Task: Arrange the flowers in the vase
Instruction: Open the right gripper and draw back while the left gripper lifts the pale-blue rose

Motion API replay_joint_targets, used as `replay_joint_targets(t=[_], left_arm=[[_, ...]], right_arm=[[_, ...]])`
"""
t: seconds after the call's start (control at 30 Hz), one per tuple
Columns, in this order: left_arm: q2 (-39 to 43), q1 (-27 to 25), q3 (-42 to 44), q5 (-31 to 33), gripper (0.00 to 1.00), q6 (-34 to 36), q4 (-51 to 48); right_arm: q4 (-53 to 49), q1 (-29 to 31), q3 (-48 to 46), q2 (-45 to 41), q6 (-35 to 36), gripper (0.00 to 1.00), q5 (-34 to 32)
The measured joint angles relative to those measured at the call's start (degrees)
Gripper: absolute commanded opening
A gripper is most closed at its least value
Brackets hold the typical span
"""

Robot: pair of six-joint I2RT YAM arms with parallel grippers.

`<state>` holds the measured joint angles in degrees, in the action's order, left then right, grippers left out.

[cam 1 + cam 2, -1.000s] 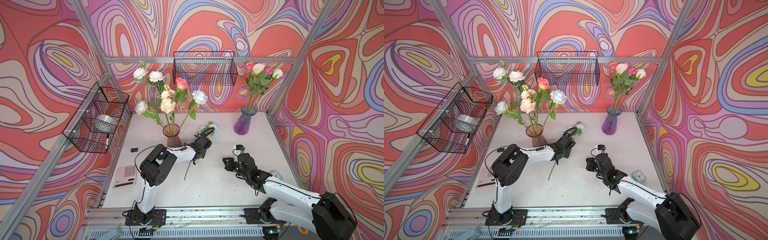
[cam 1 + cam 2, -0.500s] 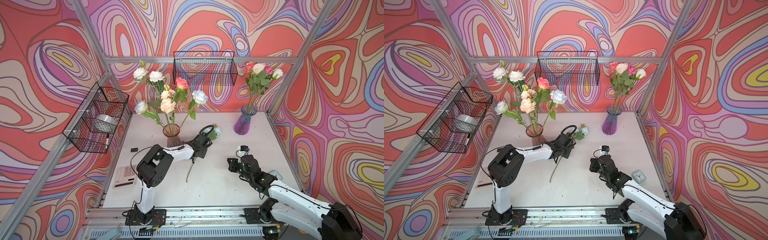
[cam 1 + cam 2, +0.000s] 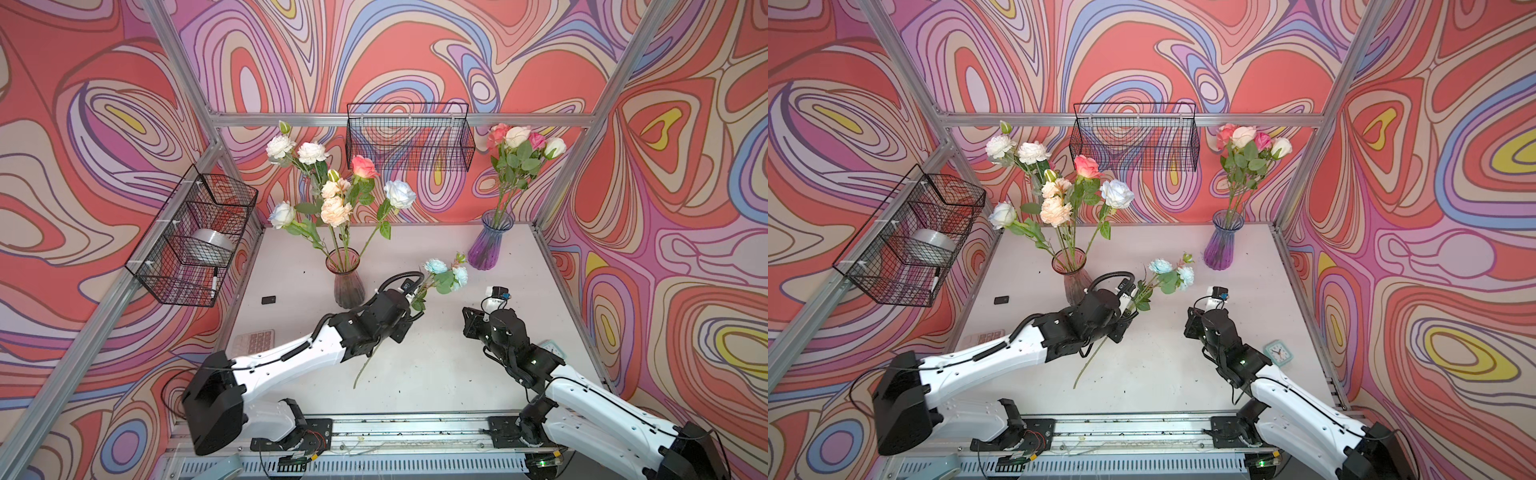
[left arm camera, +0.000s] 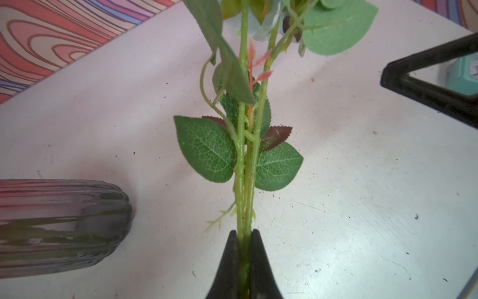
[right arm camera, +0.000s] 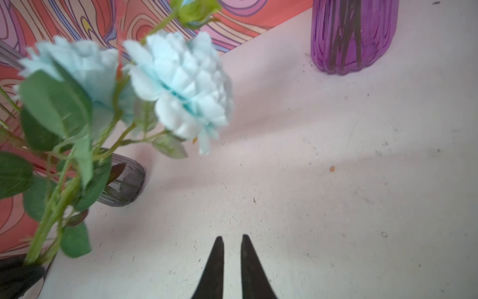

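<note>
The right claw (image 5: 232, 240) hangs over the pale desk (image 5: 336, 181), its dark tips slightly apart with nothing between them, blurred pale blue flowers (image 5: 181, 85) in front of a smoky vase (image 5: 126, 183), a purple vase (image 5: 353, 38) farther off.

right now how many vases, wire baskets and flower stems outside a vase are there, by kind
vases: 2, the smoky pink vase and the purple vase
wire baskets: 2, the side basket and the back basket
stems outside a vase: 1, the pale blue flower stem shut in the left claw
total: 5
</note>
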<state>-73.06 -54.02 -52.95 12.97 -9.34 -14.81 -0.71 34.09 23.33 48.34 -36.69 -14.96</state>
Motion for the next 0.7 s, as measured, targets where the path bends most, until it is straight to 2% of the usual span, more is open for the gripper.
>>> replay_joint_targets(t=[0.13, 0.2, 0.33, 0.5, 0.67, 0.7], left_arm=[[12.7, -0.5, 3.9, 0.0, 0.00, 0.9, 0.3], [19.4, -0.8, 4.9, -0.9, 0.00, 1.6, 0.5], [29.2, -0.8, 5.0, -3.3, 0.00, 3.6, 1.6], [36.0, -0.8, 5.0, -5.3, 0.00, 5.9, 1.8], [40.0, -0.8, 6.5, -2.3, 0.00, 8.8, 8.6], [40.2, -0.8, 6.8, -1.2, 0.00, 9.6, 10.9]], right_arm=[[1.0, 0.0, -0.7, -1.2, 0.0, 0.44, -2.5], [1.1, 0.0, -0.9, -1.2, 0.2, 0.48, -3.7], [1.7, 0.0, -1.0, -0.2, 0.2, 0.48, -5.4], [3.9, 0.0, -1.7, 2.3, -0.4, 0.49, -6.2], [6.9, 0.0, -1.7, 5.1, -0.5, 0.49, -5.9], [7.9, 0.0, -1.7, 5.7, -0.5, 0.53, -5.4]])
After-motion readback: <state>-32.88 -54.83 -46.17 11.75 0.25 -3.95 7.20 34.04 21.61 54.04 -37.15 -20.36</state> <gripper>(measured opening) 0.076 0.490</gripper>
